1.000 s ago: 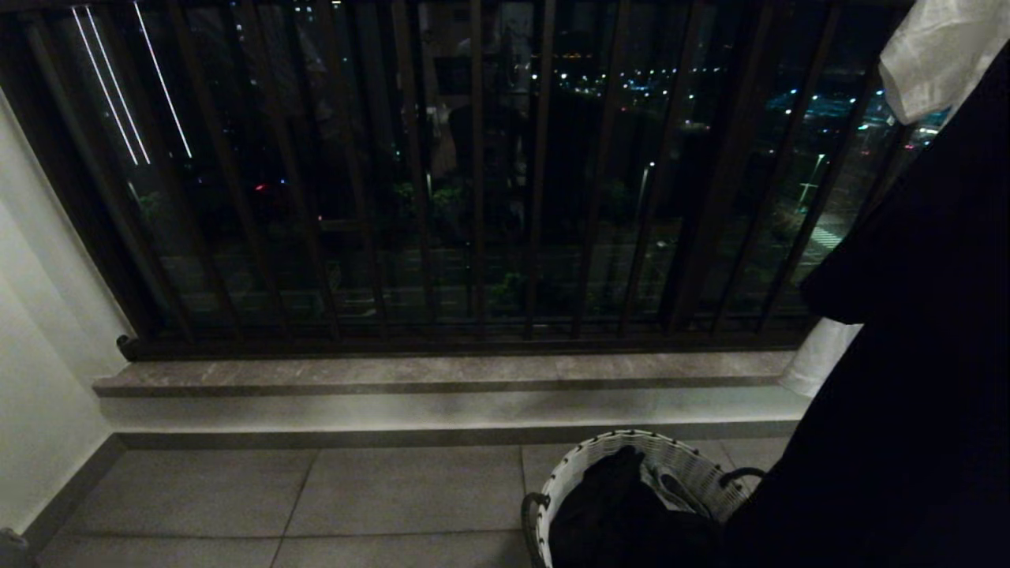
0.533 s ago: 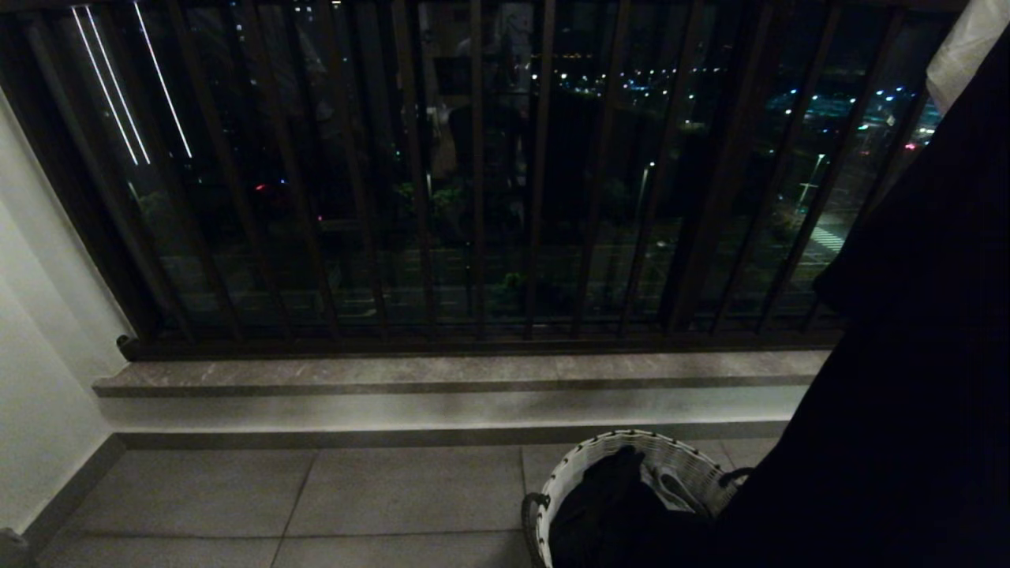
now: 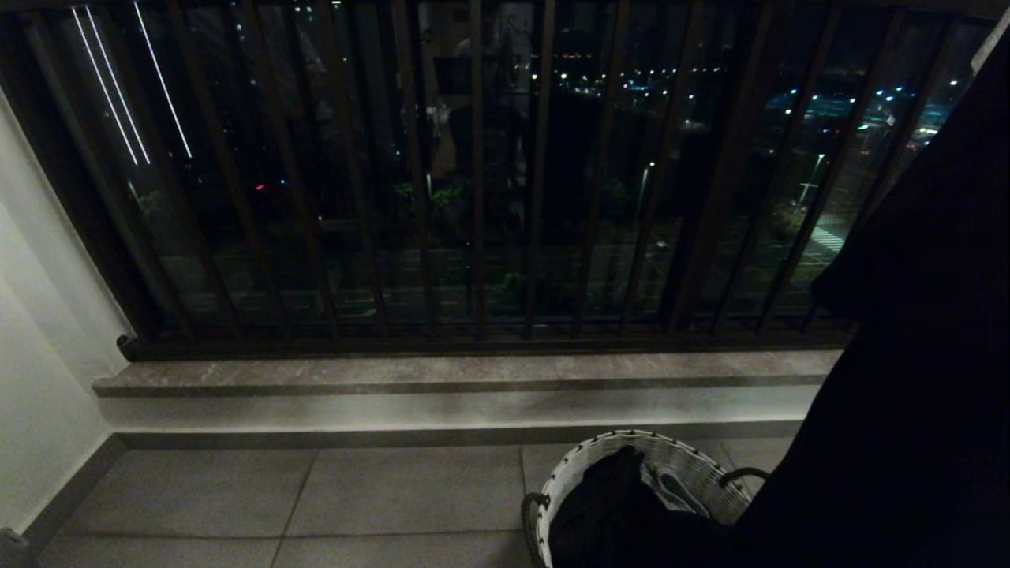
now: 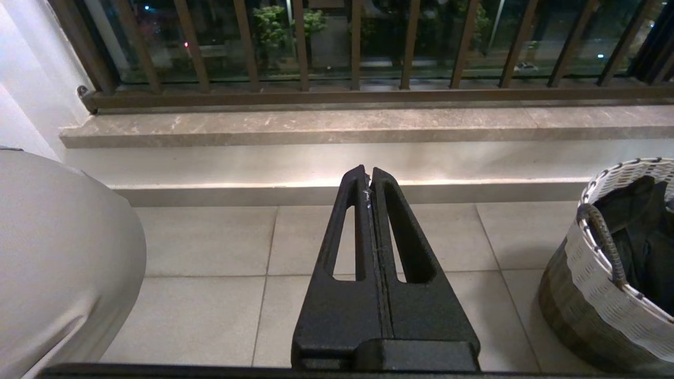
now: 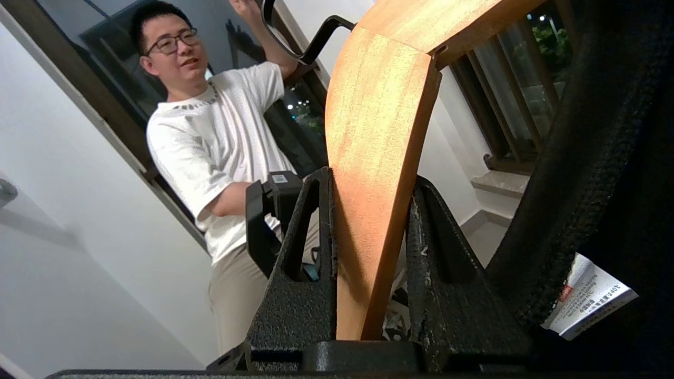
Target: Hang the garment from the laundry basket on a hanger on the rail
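- The right claw [image 5: 371, 210] is squeezed shut on a wooden hanger [image 5: 376, 173], one finger on each flat side. The dark garment [image 3: 915, 355] hangs off that hanger, filling the right of the head view, and its white care tag [image 5: 584, 300] sticks out.
- The left claw [image 4: 370, 176] is shut tight on nothing, low over the floor [image 4: 210, 295] (it looks parked).
- The laundry basket [image 3: 686, 461] sits on the floor near the step, with more dark cloth still inside.
- The rail cannot be seen in any view, so the robot would have to find it up high. The hook [image 5: 310, 45] could miss it.
- The wood is smooth and the garment looks heavy, so the hanger might slip or tip in the claw.
- The garment could slide off one side of the hanger.
- A person [image 5: 221, 147] stands close with a hand up by the hook. The hanger could bump them.
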`<state>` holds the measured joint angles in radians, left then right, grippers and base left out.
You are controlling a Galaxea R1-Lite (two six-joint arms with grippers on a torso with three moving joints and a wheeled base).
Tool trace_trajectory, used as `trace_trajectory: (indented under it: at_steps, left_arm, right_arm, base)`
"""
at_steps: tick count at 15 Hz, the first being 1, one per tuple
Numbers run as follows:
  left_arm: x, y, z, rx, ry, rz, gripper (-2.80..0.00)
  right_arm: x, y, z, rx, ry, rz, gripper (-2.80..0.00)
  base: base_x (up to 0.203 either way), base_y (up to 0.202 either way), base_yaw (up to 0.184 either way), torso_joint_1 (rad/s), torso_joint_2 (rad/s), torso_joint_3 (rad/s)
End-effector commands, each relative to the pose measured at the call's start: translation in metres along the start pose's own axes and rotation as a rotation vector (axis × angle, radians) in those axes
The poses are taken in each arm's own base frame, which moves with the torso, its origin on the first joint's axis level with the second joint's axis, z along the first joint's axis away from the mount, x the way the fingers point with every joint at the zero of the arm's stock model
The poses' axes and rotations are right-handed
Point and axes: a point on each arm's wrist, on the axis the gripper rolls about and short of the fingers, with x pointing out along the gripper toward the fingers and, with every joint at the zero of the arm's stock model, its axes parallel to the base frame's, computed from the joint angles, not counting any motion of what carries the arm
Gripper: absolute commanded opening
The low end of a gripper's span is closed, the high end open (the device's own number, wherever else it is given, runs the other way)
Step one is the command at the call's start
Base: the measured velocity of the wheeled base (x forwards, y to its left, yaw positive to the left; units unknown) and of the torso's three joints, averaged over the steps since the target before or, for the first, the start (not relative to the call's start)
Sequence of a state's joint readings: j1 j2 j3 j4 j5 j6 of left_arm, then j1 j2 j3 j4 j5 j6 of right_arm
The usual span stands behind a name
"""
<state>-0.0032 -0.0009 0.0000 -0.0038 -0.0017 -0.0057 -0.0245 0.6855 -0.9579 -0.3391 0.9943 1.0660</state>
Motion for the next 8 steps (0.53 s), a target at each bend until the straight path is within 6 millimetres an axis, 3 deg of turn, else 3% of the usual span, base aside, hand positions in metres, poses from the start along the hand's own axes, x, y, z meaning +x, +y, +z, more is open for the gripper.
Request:
trace_trajectory:
  at_steps: [1, 8]
  left_arm:
    - [0.0002, 0.0, -0.0003, 0.0, 0.002, 0.0, -2.8]
    - [0.0002, 0.0, -0.0003, 0.0, 0.002, 0.0, -2.8]
  right_arm:
    - [0.0003, -0.0004, 0.0001, 0.003, 0.005, 0.003, -2.8]
    - [0.0, -0.0003, -0.0002, 0.003, 0.005, 0.003, -2.8]
  base:
    - [0.0, 0.0, 0.0, 0.0, 0.0, 0.0]
    - [0.0, 0.0, 0.0, 0.0, 0.0, 0.0]
